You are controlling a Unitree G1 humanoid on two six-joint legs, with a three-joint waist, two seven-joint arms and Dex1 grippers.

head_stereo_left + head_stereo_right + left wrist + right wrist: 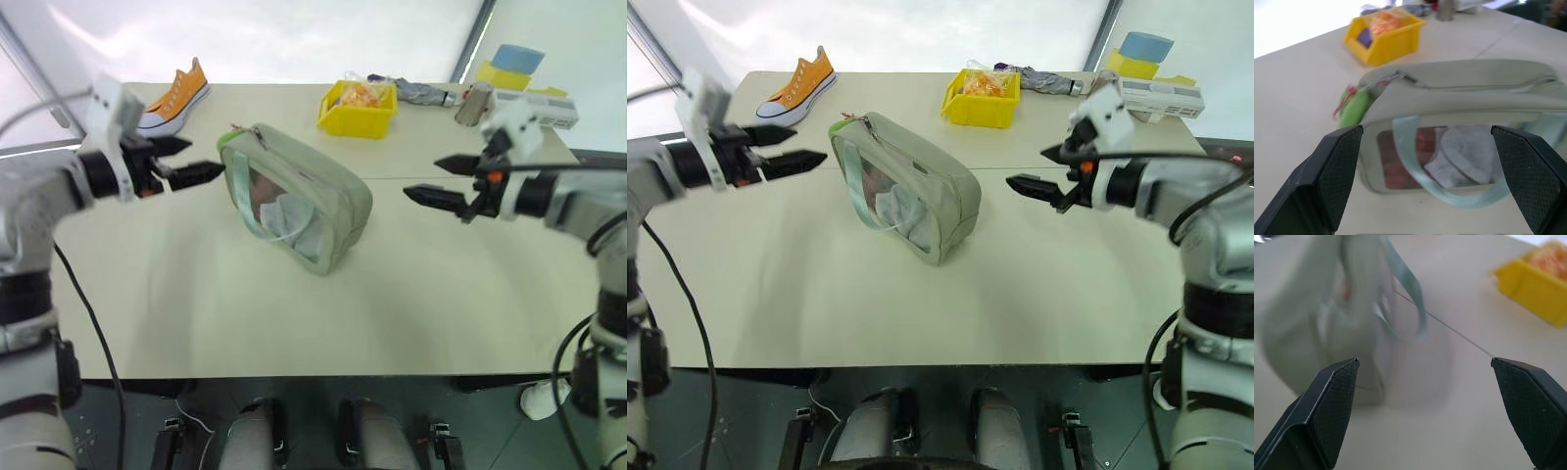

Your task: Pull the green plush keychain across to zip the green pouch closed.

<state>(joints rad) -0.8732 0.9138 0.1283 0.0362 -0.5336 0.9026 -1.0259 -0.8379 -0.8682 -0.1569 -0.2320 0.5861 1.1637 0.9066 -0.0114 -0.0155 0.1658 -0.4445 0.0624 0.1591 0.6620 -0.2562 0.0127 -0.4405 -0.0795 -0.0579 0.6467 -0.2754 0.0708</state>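
Green pouch [297, 199] stands mid-table, green plush keychain [1353, 108] hanging at its far-left corner | left gripper [186, 160] released, just beside that corner | right gripper [441, 179] released, well apart | yellow bin [358, 109] behind.

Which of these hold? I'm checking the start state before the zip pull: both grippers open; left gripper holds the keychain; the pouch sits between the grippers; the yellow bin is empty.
1. Both the left gripper and right gripper are open: true.
2. The left gripper holds the green plush keychain: false, it holds nothing.
3. The green pouch sits between the grippers: true.
4. The yellow bin is empty: false, it holds orange items.
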